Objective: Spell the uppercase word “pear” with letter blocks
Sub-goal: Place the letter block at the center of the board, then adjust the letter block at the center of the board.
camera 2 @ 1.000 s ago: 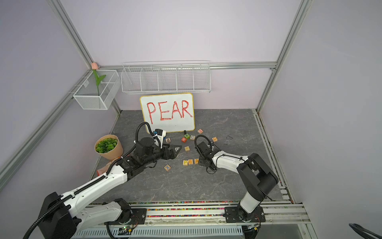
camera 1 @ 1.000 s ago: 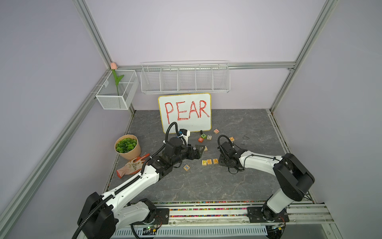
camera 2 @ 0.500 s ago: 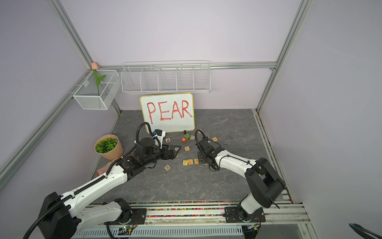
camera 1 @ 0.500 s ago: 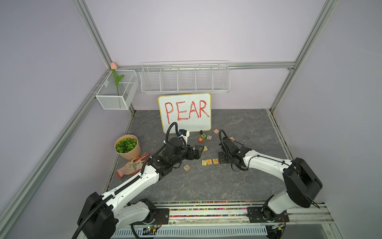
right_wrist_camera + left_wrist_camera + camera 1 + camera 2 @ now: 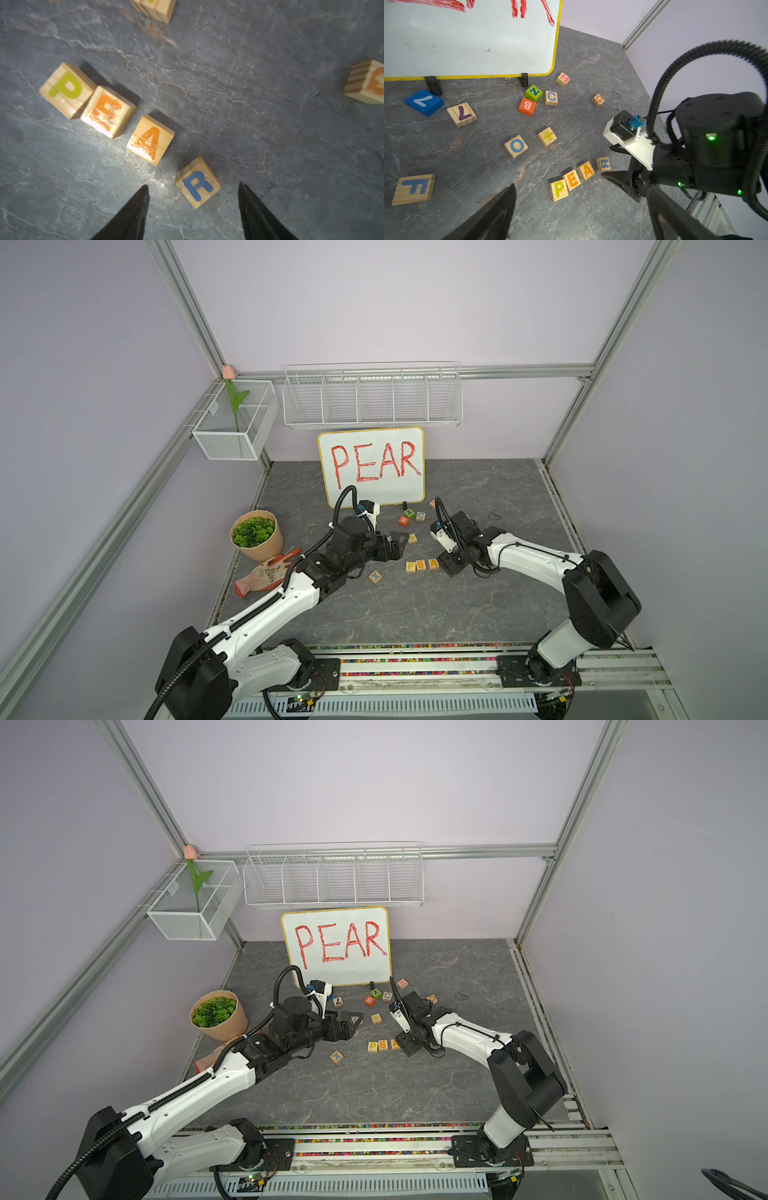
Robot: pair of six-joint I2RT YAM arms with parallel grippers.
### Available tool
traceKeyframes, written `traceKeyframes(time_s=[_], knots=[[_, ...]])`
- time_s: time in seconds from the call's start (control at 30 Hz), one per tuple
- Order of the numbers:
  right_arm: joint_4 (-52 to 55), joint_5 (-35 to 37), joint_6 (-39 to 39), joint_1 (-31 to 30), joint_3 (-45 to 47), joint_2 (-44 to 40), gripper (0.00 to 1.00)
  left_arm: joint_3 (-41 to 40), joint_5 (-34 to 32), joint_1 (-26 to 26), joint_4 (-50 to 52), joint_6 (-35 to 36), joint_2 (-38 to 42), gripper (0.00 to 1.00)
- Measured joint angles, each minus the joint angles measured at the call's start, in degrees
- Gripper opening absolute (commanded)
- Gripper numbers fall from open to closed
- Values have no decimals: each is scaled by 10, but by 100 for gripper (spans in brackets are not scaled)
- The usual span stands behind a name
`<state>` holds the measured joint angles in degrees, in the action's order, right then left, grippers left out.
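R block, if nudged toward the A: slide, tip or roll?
The R block looks like a flat-sitting wooden cube: probably slides, unlikely to roll or tip. It sits skewed to the A block, so an off-centre push would likely twist it.

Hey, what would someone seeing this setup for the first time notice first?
The red PEAR on the yellow-rimmed whiteboard at the back grabs the eye first. In front of it, four letter blocks lie in a row reading P, E, A, R, with the R block a little apart, between the open jaws of the right gripper.
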<state>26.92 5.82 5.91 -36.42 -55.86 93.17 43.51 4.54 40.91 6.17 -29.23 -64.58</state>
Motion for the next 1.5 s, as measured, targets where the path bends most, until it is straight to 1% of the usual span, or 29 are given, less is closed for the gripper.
traceKeyframes(time_s=[0.3, 0.57, 0.77, 1.23, 1.5], knots=[[3, 2, 32, 2, -13, 47, 66, 0, -7, 0, 2, 0, 2, 99], [9, -6, 30, 4, -13, 54, 57, 0, -14, 0, 4, 0, 2, 99], [14, -29, 8, 3, -10, 54, 51, 0, -16, 0, 4, 0, 2, 99], [51, -20, -55, 3, -26, 50, 37, 0, -16, 0, 4, 0, 1, 99], [52, -20, -88, 2, -32, 54, 34, 0, -19, 0, 4, 0, 1, 99]])
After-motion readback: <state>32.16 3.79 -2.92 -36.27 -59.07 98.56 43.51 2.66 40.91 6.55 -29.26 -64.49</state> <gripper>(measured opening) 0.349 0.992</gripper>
